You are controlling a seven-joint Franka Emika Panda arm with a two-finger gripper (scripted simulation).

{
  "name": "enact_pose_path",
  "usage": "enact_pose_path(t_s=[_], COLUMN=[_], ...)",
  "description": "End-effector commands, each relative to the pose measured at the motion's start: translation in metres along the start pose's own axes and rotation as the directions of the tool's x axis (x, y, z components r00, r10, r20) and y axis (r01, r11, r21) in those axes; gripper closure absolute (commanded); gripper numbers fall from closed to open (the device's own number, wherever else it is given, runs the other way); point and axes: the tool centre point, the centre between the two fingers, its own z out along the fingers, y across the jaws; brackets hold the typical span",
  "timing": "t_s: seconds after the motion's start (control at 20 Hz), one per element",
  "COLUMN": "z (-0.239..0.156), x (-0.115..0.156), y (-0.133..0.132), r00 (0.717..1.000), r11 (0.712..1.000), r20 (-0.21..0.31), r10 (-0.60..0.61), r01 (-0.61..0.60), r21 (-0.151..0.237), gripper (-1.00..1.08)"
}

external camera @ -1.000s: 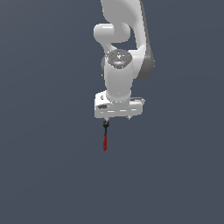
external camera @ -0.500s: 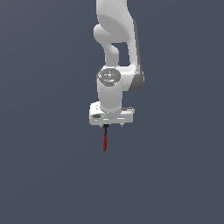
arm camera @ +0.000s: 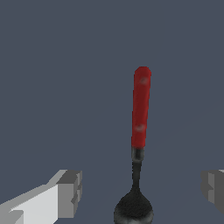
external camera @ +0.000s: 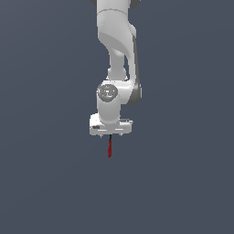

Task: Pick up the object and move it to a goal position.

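The object [external camera: 109,148], a thin red rod with a black end that the wrist view shows to be a spoon-like bowl [arm camera: 134,210], lies flat on the surface below the open gripper [external camera: 111,135], red end lowest in the exterior view. In the wrist view the two fingers [arm camera: 70,192] stand wide apart on either side of the black end, with open space between each pad and the object. By that view the jaws look spread and not pressed on it; the object lies on the surface under the hand.

Change noted: over the last second the arm has come down and shifted toward the exterior view's left, the wrist turning somewhat, and the object has stayed where it was. No slip along its length is evident.

Judgement: the pickup is not yet done and the hand is still closing in on the object. No goal marker shows in either view, so remaining distance cannot be assessed. The chief risk is a misplaced grasp.
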Motion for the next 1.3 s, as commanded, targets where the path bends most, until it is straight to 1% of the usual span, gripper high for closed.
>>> enact_pose_path(t_s=[0.0,0.3,0.75,1.0,1.05,1.25], z=[0.004,0.009,0.048,0.055,0.055,0.055], x=[-0.001,-0.001,-0.002,-0.001,-0.001,-0.001], y=[0.002,0.002,0.002,0.002,0.002,0.002], r00=[1.000,1.000,1.000,1.000,1.000,1.000], r11=[1.000,1.000,1.000,1.000,1.000,1.000], r20=[-0.002,0.000,-0.002,-0.002,-0.002,-0.002], r10=[-0.001,0.000,-0.001,-0.001,-0.001,-0.001], r01=[0.001,0.000,0.001,0.001,0.001,0.001], r21=[-0.001,-0.001,-0.001,-0.002,-0.002,-0.002], gripper=[-0.92,-0.92,-0.92,-0.92,1.08,1.08])
